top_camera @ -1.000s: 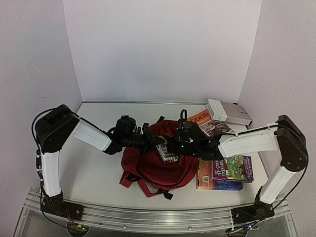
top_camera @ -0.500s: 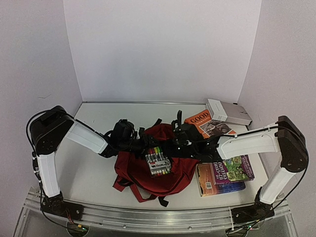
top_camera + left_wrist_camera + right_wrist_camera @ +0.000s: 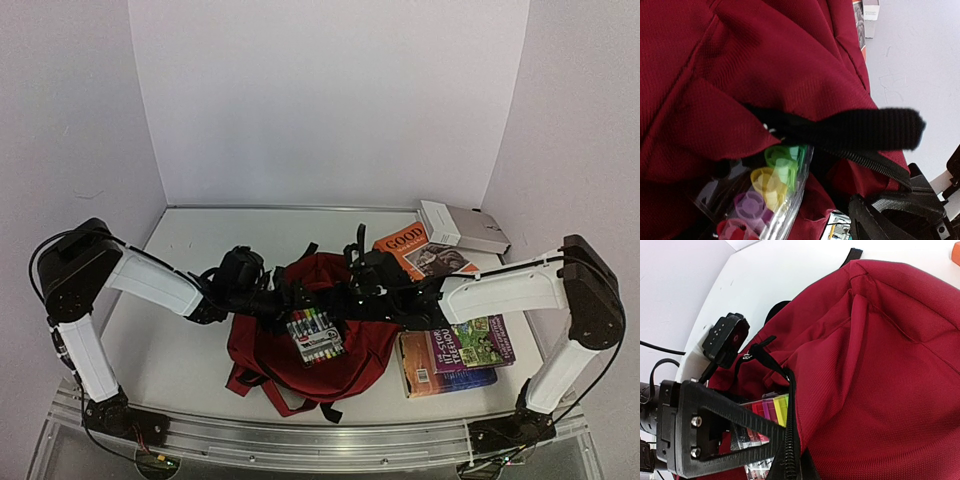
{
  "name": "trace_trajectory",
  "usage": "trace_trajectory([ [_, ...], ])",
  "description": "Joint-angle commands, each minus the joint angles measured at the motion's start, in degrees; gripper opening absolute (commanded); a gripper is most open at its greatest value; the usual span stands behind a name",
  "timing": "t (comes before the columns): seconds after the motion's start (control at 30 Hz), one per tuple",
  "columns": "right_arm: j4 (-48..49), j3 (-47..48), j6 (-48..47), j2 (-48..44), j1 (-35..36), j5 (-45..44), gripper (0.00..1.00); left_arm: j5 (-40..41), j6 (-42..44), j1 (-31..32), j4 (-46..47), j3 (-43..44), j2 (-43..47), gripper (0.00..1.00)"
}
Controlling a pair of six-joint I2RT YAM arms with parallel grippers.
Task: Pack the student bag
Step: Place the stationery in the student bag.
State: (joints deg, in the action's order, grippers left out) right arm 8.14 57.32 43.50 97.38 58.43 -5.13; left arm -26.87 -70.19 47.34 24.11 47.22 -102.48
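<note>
The student bag (image 3: 352, 345) lies in the middle of the surface (image 3: 190, 355). A marker pack (image 3: 315, 337) rests at the bag's mouth, its long side running from the bag's far end to its near end. The left claw (image 3: 286, 300) is nearest the pack, wide and holding nothing. The right claw (image 3: 348, 292) is closed and seems to pinch the bag's zipper edge. Both arms reach in low.

The bag (image 3: 360, 345) was a dark red soft fabric backpack, the largest thing on the table (image 3: 190, 350). It lay near the middle, slumped and creased, with its red shoulder straps (image 3: 275, 392) trailing toward the near edge. A black strap (image 3: 865, 130) arched over its upper end. Its black zipper (image 3: 790, 440) ran along an opened edge, and that flap of cloth stood raised.
</note>
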Motion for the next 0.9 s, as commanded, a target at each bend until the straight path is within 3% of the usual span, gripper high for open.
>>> trace_trajectory([
  [0.0, 3.9, 2.8, -0.8, -2.3, 0.7, -0.2, 0.0, 0.6, 2.8, 1.1, -7.2, 0.3, 5.5, 0.77],
  [0.13, 3.8, 2.8, -0.9, -2.4, 0.7, -0.4, 0.0, 1.0, 2.5, 1.6, -8.3, -1.7, 8.3, 0.72],
  [0.3, 3.8, 3.0, -0.9, -2.4, 0.7, -0.4, 0.0, 0.8, 1.9, 2.8, -6.7, -2.6, 8.7, 0.55],
  [0.6, 3.6, 3.1, -0.7, -3.6, 0.7, -0.2, 0.0, 4.4, -3.2, 3.1, -0.2, -4.8, 8.2, 0.03],
  [0.87, 3.6, 3.2, -0.5, -3.6, 0.7, -0.4, 0.0, 10.4, -10.2, 3.1, 11.3, -7.4, 9.4, 0.0],
])
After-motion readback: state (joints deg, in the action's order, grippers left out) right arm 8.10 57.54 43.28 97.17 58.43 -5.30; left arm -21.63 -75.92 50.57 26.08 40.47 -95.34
